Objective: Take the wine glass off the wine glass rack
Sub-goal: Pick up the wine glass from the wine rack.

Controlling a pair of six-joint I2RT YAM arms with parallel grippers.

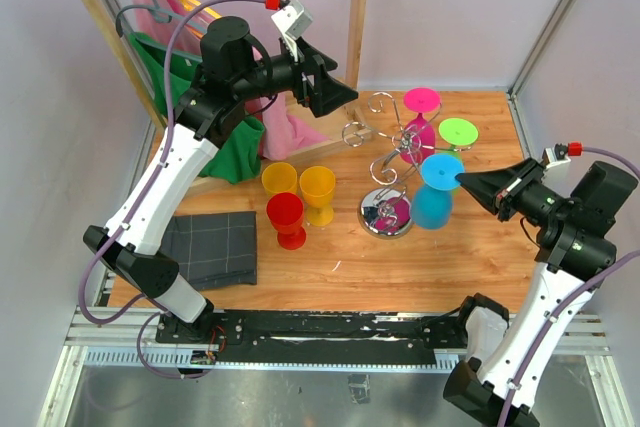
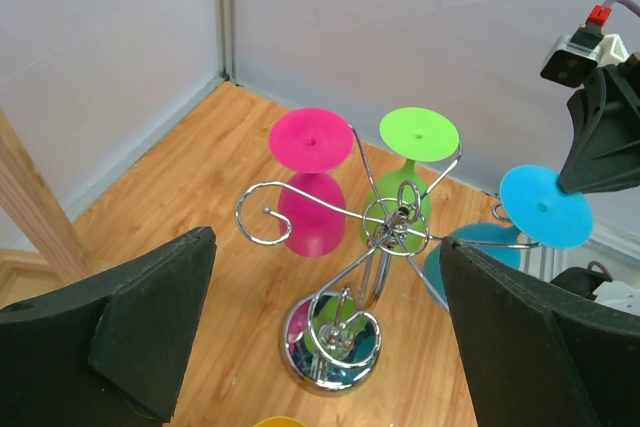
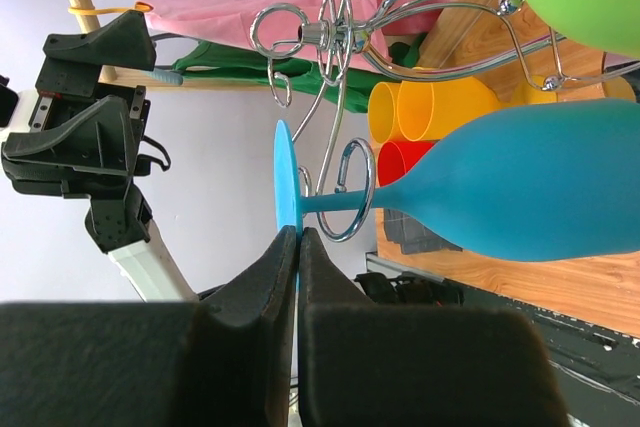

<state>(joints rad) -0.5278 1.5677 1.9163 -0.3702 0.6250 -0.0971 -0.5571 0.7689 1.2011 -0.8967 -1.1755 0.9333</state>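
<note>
top view, centre right: the blue wine glass (image 1: 432, 205) hangs upside down on the wine glass rack (image 1: 386, 215).
left wrist view: the left tool (image 2: 325, 292) gapes wide, empty.
right wrist view, lower centre: the right tool (image 3: 298, 240) pinches the glass's foot; unhooking is yet to do.

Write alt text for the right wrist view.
The right gripper is shut on the flat foot of the blue wine glass, whose stem sits in a hook of the chrome wine glass rack. Yellow cups and a red cup are behind.
</note>
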